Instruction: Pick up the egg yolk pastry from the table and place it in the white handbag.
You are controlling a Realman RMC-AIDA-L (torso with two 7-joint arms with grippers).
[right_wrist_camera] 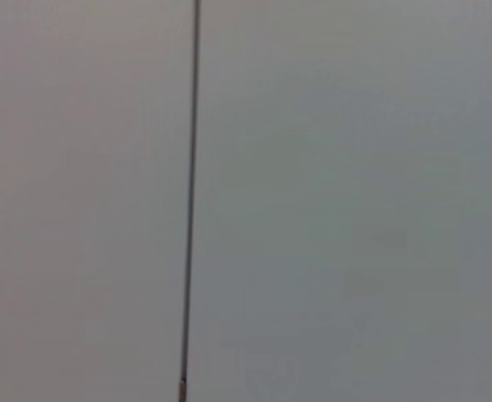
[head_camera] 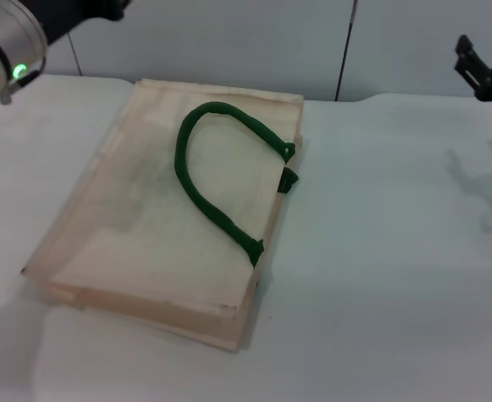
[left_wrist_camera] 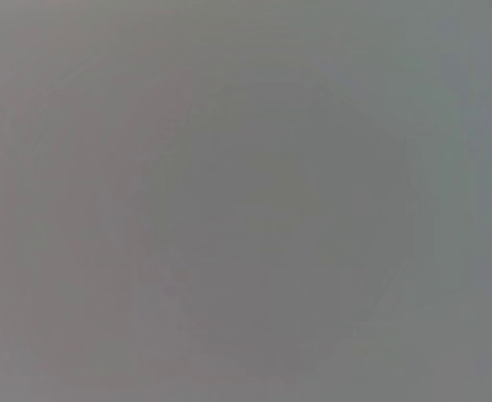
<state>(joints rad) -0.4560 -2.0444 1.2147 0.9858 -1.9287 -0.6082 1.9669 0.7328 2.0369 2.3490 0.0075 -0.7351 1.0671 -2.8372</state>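
One bag fills the middle of the head view: the white handbag (head_camera: 153, 226) lies flat on the white table (head_camera: 380, 276), its near corner pointing at the lower centre of the frame and its long body running up toward the upper middle. Greyish smudges sit on its upper face, left of centre. On top of it curls a dark green rope handle (head_camera: 208, 167), looping from the bag's right edge up and round to the left, then back down to that same edge lower in the frame. A short green stub of a second handle (head_camera: 287, 179) pokes out at the right edge, just beside the first handle's upper anchor.

The egg yolk pastry is nowhere to be seen in any of the three views, so where it lies cannot be told from here.

Further back, at the far right edge of the frame, the right gripper (head_camera: 480, 71) hangs above the table's rear right, dark and only partly in frame; whether its fingers are parted or closed I cannot tell. Its shadow falls on the table just below it.

At the upper left corner, the left arm (head_camera: 11, 46) shows as a silver cuff with a small green light, raised above the table's back left; its gripper is out of frame.

Behind everything stands a pale wall (head_camera: 229, 42) with a thin dark vertical seam (head_camera: 344, 50). The right wrist view shows only pale wall with a seam (right_wrist_camera: 192, 201) of that kind, and the left wrist view shows plain grey surface.
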